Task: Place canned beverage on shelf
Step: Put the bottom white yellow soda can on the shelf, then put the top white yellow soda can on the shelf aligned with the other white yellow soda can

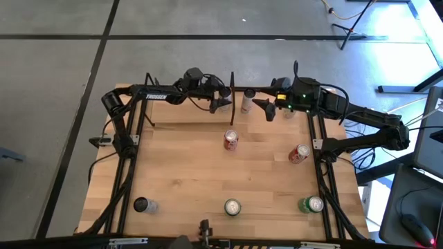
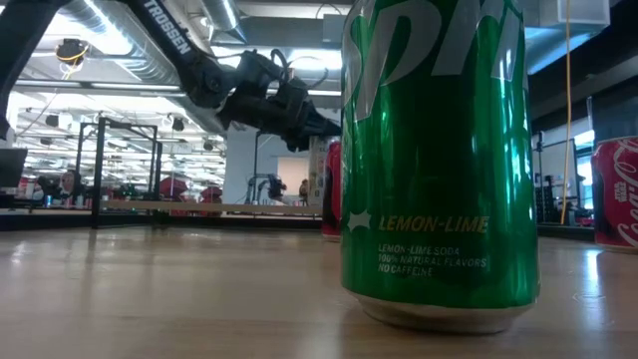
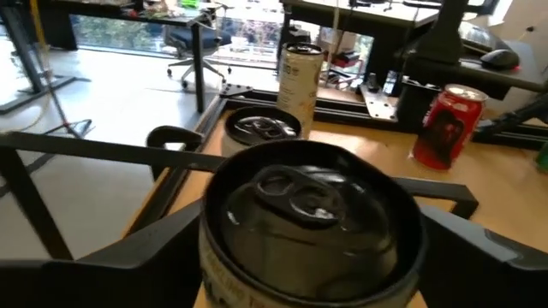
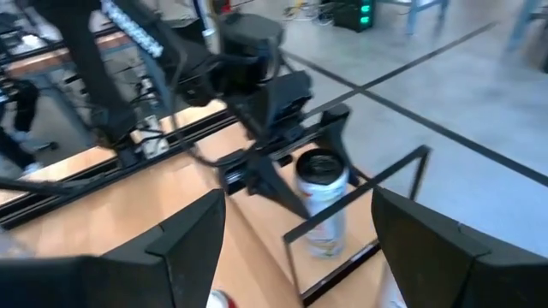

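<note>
Step in hand: the set-down of one canned beverage. The left gripper [image 1: 221, 102] hangs at the far edge of the tabletop [image 1: 180, 173], over the shelf [image 1: 187, 116], with its jaws spread to either side of a dark-topped can [image 3: 308, 222]. In the right wrist view we see this can standing upright on the ledge, inside the thin black rod frame. It is just beside the upright divider post [image 1: 232, 86], on the left arm's side. A tall cream can [image 1: 248, 99] stands on the other side of the post. We judge that the can rests on the shelf and not in a grip, so this is the release. Whether either finger touches the can wall we cannot tell. The right gripper [image 1: 266, 107] moves near the shelf on its own side. Its jaws are wide apart with nothing between them, and it faces the left gripper and the can. The next move, in our judgement, is a clean withdrawal of the left gripper. The jaws should be clear of the can on both sides, and the retreat should go straight up or straight back. A sideways drift could tip the can, knock it against the post, or catch a rod of the frame. Several cans stand well apart on the tabletop, among them a red can [image 1: 230, 140] near the shelf and a green can [image 1: 311, 205] at the near edge. We therefore judge that the task as a whole has further placements ahead.
</note>
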